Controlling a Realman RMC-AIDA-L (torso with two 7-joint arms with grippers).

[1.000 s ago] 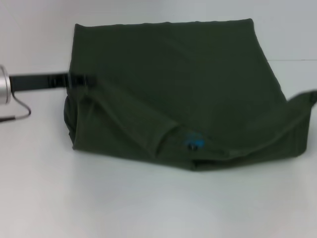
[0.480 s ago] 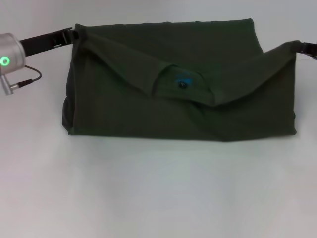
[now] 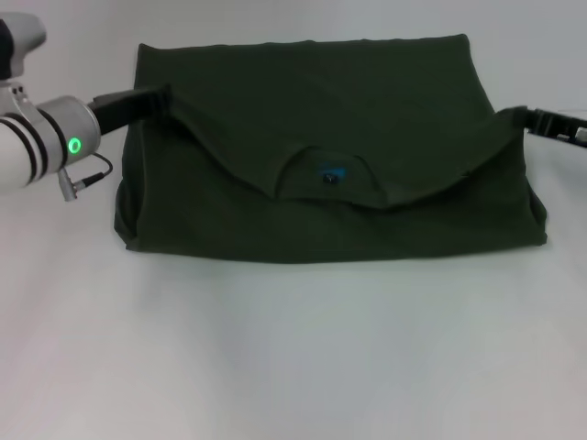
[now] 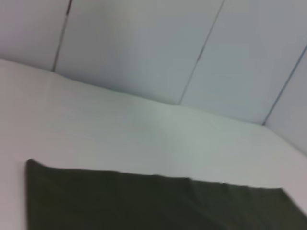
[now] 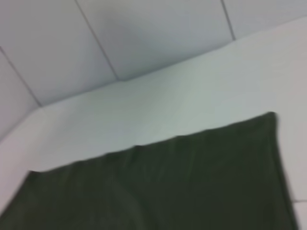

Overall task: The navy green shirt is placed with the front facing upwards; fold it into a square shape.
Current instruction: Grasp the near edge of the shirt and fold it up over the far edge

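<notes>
While the navy green shirt [image 3: 330,156] sags between them, left claw [image 3: 158,95] and right claw [image 3: 521,117] each pinch a corner.

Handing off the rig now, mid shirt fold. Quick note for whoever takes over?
Left gripper: shut on the left corner of the raised fold.
Right gripper: shut on the right corner of the same fold.
Navy green shirt: on the white table, a wide rectangle, several layers. The held edge sags in the middle over the neck label.
Done: shirt narrowed to a rectangle; near edge lifted toward the far side.
Left: lay this fold flat, release, then probably fold sideways, since it is still wider than square.
</notes>
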